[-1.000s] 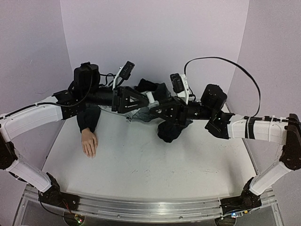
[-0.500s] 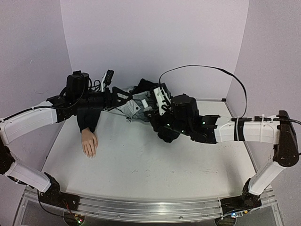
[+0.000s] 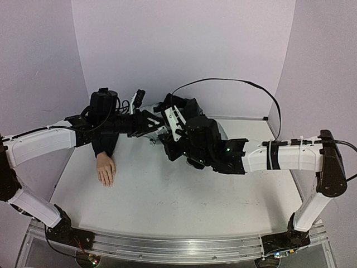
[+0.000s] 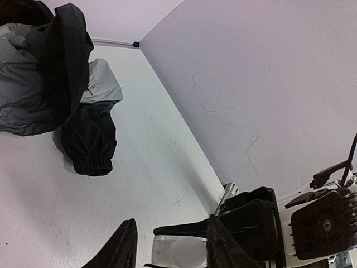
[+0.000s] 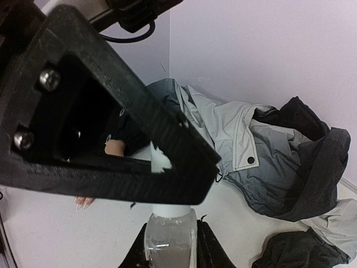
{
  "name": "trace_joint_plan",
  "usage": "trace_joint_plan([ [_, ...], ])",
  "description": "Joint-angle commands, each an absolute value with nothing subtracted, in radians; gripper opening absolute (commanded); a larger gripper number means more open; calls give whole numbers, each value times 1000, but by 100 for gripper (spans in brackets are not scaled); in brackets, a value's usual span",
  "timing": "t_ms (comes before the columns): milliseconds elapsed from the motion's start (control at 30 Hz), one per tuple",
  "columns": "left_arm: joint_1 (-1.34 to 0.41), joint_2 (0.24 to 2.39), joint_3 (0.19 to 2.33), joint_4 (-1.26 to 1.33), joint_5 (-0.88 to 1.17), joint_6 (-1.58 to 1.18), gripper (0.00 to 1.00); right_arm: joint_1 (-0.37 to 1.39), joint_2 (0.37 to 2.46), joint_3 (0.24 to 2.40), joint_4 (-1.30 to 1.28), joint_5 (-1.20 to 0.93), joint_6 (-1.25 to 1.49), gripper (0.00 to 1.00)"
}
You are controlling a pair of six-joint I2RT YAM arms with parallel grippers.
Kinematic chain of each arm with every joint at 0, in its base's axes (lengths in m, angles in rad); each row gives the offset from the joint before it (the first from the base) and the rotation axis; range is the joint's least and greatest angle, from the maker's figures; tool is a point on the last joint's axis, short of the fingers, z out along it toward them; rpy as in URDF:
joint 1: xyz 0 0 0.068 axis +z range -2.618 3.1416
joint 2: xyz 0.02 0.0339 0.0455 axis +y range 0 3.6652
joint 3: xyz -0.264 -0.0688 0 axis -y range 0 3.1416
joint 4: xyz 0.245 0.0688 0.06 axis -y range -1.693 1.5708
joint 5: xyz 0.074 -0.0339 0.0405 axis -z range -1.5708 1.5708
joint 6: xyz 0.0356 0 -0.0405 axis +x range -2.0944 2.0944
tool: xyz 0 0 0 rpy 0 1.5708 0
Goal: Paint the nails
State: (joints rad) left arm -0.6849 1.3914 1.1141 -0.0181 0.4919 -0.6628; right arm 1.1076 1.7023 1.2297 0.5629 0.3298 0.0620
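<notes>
The small clear glass bottle (image 5: 169,239) is held by the right gripper (image 5: 170,251) at far centre. The left gripper (image 4: 173,223) straddles its white cap (image 5: 170,211); whether it is clamped cannot be told. The nails (image 5: 83,205) on the pale mannequin hand (image 3: 105,169), near left, appear unpainted, so all painting is judged still to be done.

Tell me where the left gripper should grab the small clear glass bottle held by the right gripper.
The right gripper is shut on the body of the small clear glass bottle, so only its white cylindrical cap sticks out free past those fingers. Grip the cap, coming end-on along the bottle's axis.
</notes>
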Motion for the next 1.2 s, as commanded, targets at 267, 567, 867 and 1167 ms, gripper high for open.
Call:
trace_joint_plan([
  [267,-728,1378,1195,15,443,-636,29,1124,1717,1296,627,359,38,0],
  [567,-767,1383,1190,28,520,-568,5,1125,1675,1270,671,304,37,0],
  [867,-817,1385,1236,113,1002,-339,0,984,1494,1180,797,-331,134,0],
  [1167,-833,1429,1343,130,1223,-254,0,911,1357,1058,1205,-982,362,0],
])
